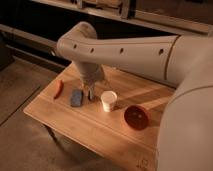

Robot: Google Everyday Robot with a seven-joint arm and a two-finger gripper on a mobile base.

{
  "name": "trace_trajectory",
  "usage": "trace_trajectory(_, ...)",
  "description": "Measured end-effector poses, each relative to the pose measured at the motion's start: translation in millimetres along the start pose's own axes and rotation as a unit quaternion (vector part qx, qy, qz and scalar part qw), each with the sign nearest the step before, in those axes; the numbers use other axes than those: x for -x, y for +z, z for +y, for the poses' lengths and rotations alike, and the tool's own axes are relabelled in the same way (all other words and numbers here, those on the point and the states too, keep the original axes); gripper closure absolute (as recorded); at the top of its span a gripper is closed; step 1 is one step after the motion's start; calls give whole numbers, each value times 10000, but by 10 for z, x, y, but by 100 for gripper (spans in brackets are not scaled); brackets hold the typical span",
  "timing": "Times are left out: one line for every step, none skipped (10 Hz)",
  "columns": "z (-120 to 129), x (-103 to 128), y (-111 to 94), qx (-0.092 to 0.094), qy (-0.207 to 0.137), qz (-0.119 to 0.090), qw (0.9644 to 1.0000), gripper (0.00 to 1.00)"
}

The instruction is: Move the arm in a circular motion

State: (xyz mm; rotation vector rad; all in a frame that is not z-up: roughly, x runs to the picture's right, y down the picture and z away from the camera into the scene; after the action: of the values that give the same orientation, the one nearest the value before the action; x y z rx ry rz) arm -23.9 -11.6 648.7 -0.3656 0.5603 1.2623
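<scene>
The beige-grey arm of thick rounded tubes with a row of small dark holes reaches from the right edge across the upper middle, bends at an elbow and drops toward the wooden table. Its small metal gripper hangs well above the tabletop, between a blue-grey flat object on its left and a white paper cup on its right. It holds nothing that I can see.
A red chilli-shaped object lies at the table's left end. A red bowl sits right of the cup. Dark shelving runs along the back. Concrete floor lies left and in front of the table.
</scene>
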Motion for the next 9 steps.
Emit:
trace_trajectory(19, 185, -9, -55, 26, 9, 10000, 35)
trace_trajectory(75, 335, -13, -116, 5, 20, 9999, 35)
trace_trajectory(230, 527, -13, -208, -93, 33, 9997, 35)
trace_trajectory(394, 645, -13, -267, -206, 48, 9994, 35)
trace_trajectory(565, 744, -8, -321, -325, 69, 9989, 35)
trace_trajectory(806, 840, 2, -390, -518, 95, 9979, 35)
trace_trajectory(972, 872, 8, -433, -676, 112, 9967, 35)
trace_trajectory(1176, 871, 16, -495, -911, 132, 9945, 35)
trace_trajectory(1346, 828, 20, -544, -1150, 150, 9918, 35)
